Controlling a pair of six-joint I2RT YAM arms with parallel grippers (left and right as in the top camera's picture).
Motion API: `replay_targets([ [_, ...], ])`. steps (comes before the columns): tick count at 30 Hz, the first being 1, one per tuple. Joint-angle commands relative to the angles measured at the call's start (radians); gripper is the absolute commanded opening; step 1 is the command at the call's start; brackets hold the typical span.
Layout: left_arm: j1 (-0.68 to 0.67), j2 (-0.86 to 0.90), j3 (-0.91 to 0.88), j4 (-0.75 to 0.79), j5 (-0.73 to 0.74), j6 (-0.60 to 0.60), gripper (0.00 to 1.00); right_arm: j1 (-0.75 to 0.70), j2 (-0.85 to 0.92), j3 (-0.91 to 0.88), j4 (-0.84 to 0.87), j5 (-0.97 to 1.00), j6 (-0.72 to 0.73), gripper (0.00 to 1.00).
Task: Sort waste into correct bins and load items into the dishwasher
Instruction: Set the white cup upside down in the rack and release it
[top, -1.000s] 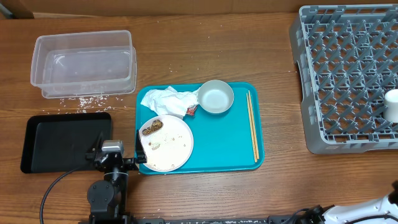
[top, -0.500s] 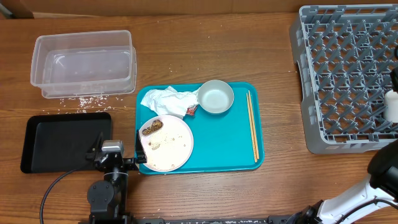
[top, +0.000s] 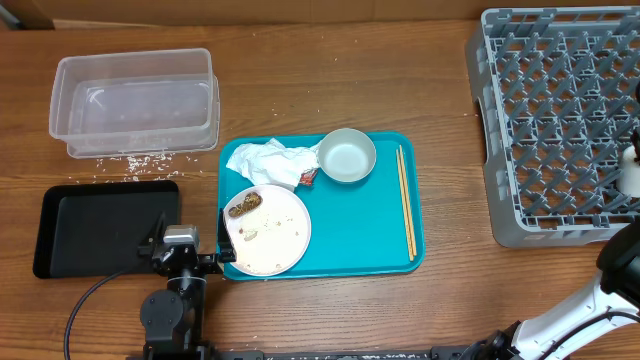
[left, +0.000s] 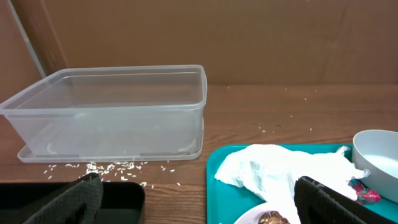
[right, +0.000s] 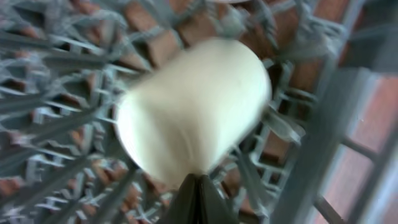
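- Right gripper (right: 199, 198): fingers pressed together, nothing between them. The tips sit just below the cup (right: 193, 107), and contact cannot be judged because the wrist view is blurred.
- The cup sits in the rack (top: 550, 120) at its right edge. Whether it stands upright or lies over cannot be told.
- Left gripper (top: 190, 250): fingers spread wide and empty. It hovers between the black tray (top: 100, 230) and the near-left corner of the teal tray (top: 360, 235).
- On the teal tray: plate (top: 285, 240) with a brown food lump (top: 243, 207) and a few rice grains on it. The crumpled napkin (top: 270, 162) is behind it, with the red wrapper (top: 308, 177) at the napkin's edge. The bowl (top: 347, 157) is beside the napkin, and the chopsticks (top: 405, 200) lie along the right side.
- The clear tub (top: 130, 100) looks empty. Loose rice (top: 130, 160) is scattered on the table along its near side.
- Judgement: the cup looks loaded, so that step seems finished. No waste is sorted yet.
- Next move, as I read it: the right arm draws clear of the rack and goes for the bowl or chopsticks. The left gripper is already spread and is nearest the plate.
- The thin chopsticks will need a low, square pinch.
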Motion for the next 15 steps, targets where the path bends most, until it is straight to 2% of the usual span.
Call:
replay_targets([
  [1,0.005,-0.010,-0.004,0.002,0.009,-0.006,1.00,-0.016,0.014,0.037,-0.044,0.098,0.112,0.04],
  [6,0.005,-0.010,-0.004,0.002,0.009,-0.006,1.00,-0.046,-0.009,0.109,-0.107,0.096,0.114,0.04],
  [9,0.005,-0.010,-0.004,0.002,0.009,-0.006,1.00,-0.050,-0.029,0.133,-0.105,0.030,0.100,0.04],
  [10,0.005,-0.010,-0.004,0.002,0.009,-0.006,1.00,-0.050,-0.036,0.136,-0.093,-0.012,0.076,0.04],
  [14,0.005,-0.010,-0.004,0.002,0.009,-0.006,1.00,-0.033,-0.046,0.135,0.015,-0.331,-0.188,0.04],
  [15,0.005,-0.010,-0.004,0.002,0.009,-0.006,1.00,-0.025,-0.042,0.132,0.027,-0.356,-0.206,0.04],
])
